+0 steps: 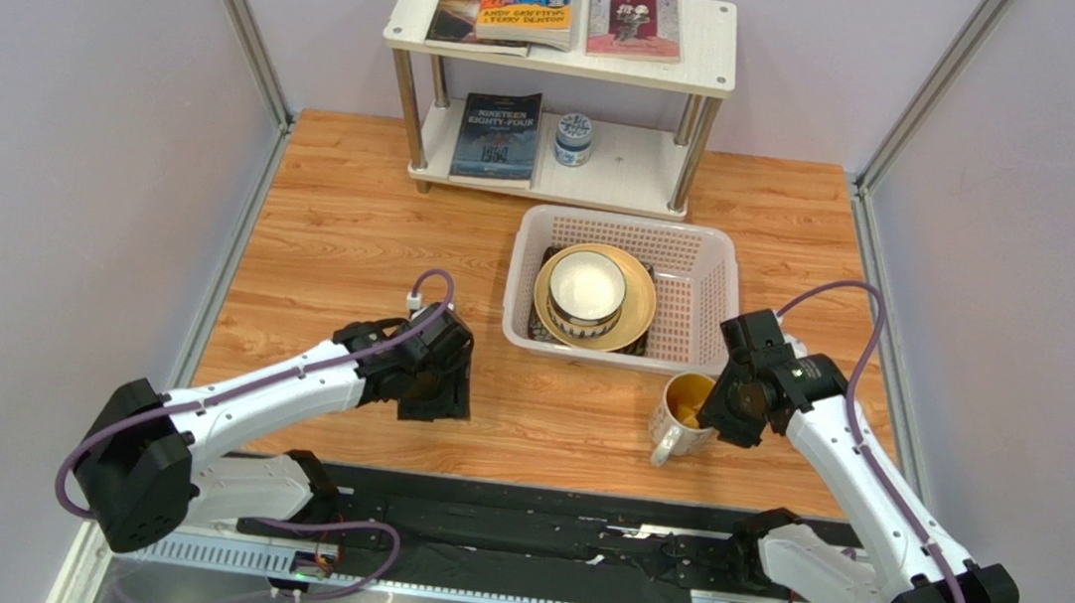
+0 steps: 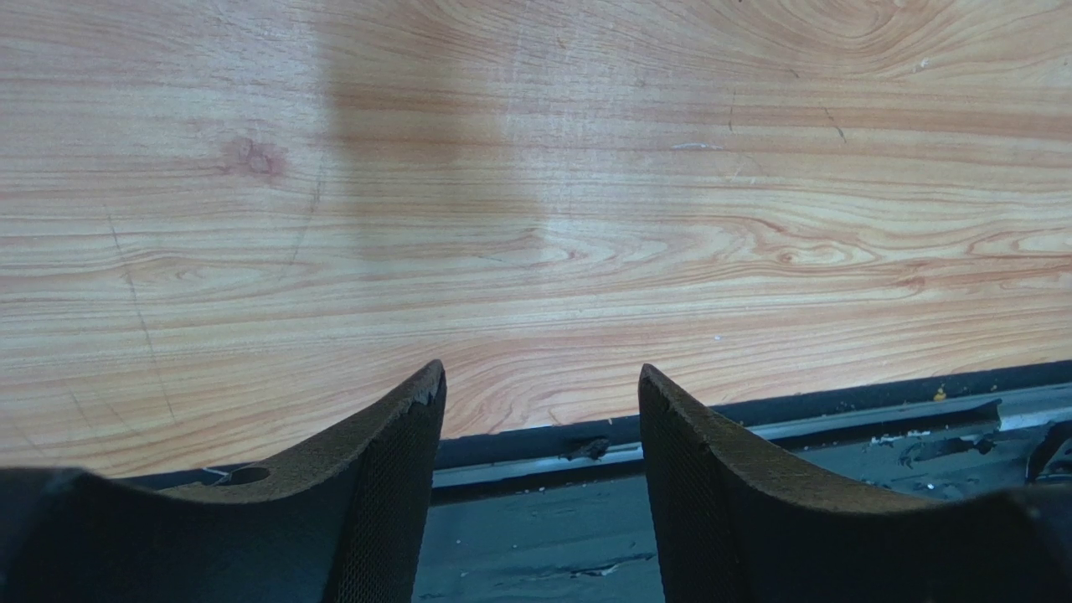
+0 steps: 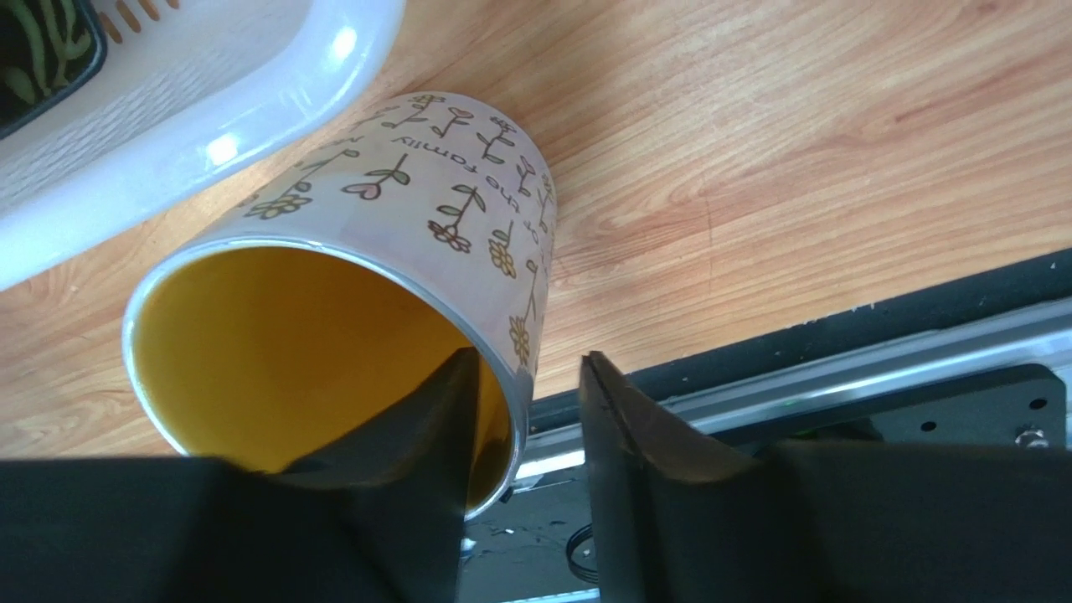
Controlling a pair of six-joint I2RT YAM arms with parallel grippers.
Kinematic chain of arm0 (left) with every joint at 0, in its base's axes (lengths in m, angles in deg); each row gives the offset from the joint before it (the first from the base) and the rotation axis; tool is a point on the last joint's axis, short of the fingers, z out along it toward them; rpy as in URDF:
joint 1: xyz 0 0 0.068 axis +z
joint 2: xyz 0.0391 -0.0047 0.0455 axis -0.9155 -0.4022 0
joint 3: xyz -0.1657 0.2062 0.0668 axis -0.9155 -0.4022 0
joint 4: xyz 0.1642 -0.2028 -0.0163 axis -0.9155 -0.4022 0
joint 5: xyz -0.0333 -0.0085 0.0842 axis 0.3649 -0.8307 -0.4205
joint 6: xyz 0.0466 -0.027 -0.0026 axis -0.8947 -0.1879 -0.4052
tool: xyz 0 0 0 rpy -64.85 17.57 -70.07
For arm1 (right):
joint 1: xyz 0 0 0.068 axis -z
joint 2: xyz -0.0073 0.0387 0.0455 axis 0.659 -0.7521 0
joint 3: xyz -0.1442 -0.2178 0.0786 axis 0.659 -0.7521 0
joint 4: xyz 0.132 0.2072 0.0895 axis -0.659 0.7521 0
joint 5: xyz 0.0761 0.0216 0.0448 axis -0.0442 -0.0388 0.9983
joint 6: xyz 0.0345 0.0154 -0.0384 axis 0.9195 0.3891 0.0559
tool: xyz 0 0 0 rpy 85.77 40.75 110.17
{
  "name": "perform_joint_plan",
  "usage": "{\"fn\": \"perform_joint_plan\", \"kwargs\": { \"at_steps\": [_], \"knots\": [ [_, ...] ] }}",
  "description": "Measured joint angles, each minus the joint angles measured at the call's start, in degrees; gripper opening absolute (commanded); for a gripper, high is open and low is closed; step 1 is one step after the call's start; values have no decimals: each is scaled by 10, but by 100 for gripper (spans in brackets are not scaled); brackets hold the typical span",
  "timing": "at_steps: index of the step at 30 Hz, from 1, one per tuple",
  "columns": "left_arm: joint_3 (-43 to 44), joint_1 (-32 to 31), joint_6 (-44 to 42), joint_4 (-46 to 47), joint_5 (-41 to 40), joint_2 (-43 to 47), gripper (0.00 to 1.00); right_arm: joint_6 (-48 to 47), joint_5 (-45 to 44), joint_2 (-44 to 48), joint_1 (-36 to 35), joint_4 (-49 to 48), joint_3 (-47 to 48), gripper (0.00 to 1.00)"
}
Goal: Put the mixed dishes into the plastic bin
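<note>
The bowl (image 1: 587, 289) covers the middle of the yellow plate (image 1: 634, 300); the black plate (image 1: 542, 331) shows only as a dark sliver. Some book titles are large enough to read.

**three views, one table**

top external: set high and behind the arm bases, looking down and forward over the whole table (image 1: 355, 238), as far as the shelf (image 1: 560, 79) at the back wall; widest and farthest of the three.

left wrist: mounted just behind the left gripper (image 2: 539, 415), very near the wood, looking past its own fingers at bare table (image 2: 529, 189) and the dark rail (image 2: 805, 427) at the near edge.

right wrist: mounted just behind the right gripper (image 3: 529, 402), close up on the mug (image 3: 378, 302), with a corner of the bin (image 3: 201, 101) and the same rail (image 3: 881, 352).

shared: mug (image 1: 682, 411), bin (image 1: 626, 236) and table in top and right wrist views; table and rail in all three.
</note>
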Motion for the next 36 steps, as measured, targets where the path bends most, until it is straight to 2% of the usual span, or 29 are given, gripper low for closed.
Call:
{"fn": "perform_joint_plan", "kwargs": {
  "at_steps": [1, 7, 14, 16, 20, 23, 28, 36],
  "knots": [
    [0, 0, 0, 0, 0, 0, 63, 0, 1, 0, 0, -4, -1, 14],
    [0, 0, -1, 0, 0, 0, 63, -9, -1, 5, 0, 0, -2, 0],
    [0, 0, -1, 0, 0, 0, 63, -14, 1, 51, 0, 69, 17, 0],
    [0, 0, -1, 0, 0, -2, 62, -15, 1, 75, 0, 100, 45, 0],
    [0, 0, -2, 1, 0, -7, 62, -31, 3, 83, 0, 151, 160, 0],
    [0, 0, -3, 1, 2, -12, 62, -60, 6, 39, 0, 167, 275, 0],
    [0, 0, -3, 2, 4, -14, 62, -132, -1, -103, 0, 166, 447, 0],
    [0, 0, -7, 2, 7, -14, 62, -222, 3, -322, 35, 125, 568, 0]
  ]
}}
